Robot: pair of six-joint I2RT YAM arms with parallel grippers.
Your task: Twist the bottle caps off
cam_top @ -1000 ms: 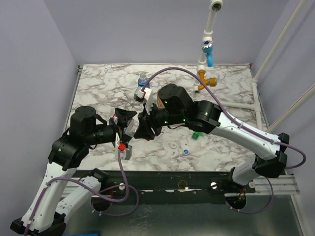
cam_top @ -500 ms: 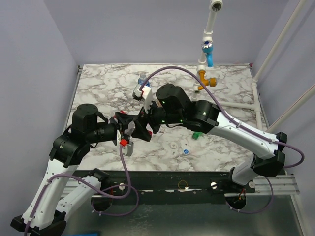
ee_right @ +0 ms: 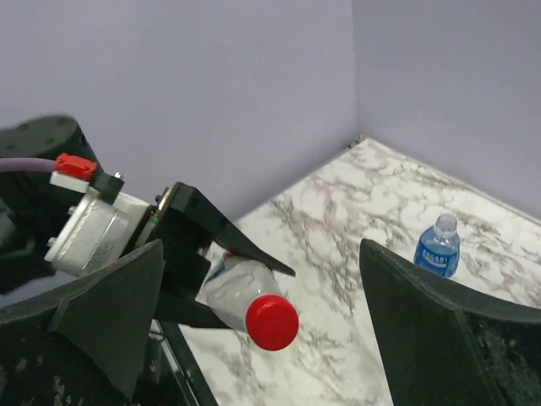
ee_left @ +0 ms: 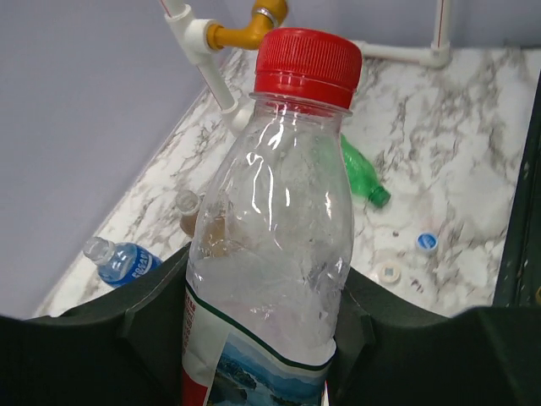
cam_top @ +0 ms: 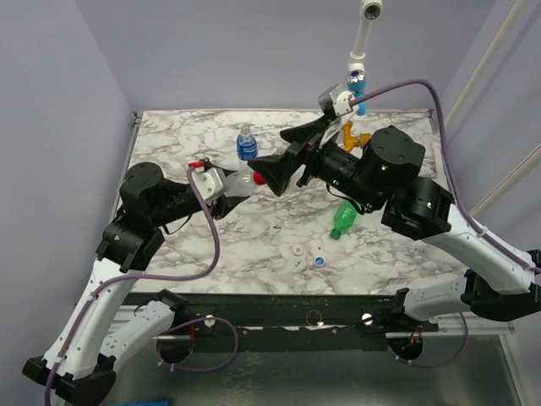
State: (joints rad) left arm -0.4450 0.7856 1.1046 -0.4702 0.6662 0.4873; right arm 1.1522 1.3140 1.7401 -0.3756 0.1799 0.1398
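My left gripper (cam_top: 225, 188) (ee_left: 262, 338) is shut on the body of a clear bottle (ee_left: 270, 237) (ee_right: 232, 292) with a red-white label, held up off the table. Its red cap (cam_top: 258, 179) (ee_left: 306, 57) (ee_right: 271, 322) is screwed on and points at my right gripper (cam_top: 270, 152) (ee_right: 260, 247). That gripper stands wide open, a finger on each side of the cap, touching nothing. A blue-label bottle (cam_top: 246, 144) (ee_right: 438, 245) stands at the back. A green bottle (cam_top: 342, 217) (ee_left: 359, 173) lies on the marble. A white cap (cam_top: 297, 251) (ee_left: 389, 272) and a bluish-white cap (cam_top: 319, 261) (ee_left: 427, 242) lie loose.
The orange pipe fitting (cam_top: 351, 139) and the blue one (cam_top: 359, 89) hang on white pipes at the back right. An amber bottle (ee_left: 199, 224) shows partly behind the held one. Purple walls close in the marble table (cam_top: 169, 144) on the left and back.
My left gripper has shut on the clear bottle and carried it up and toward the back. My right gripper has opened wide and drawn back to the right, uncovering the green bottle.
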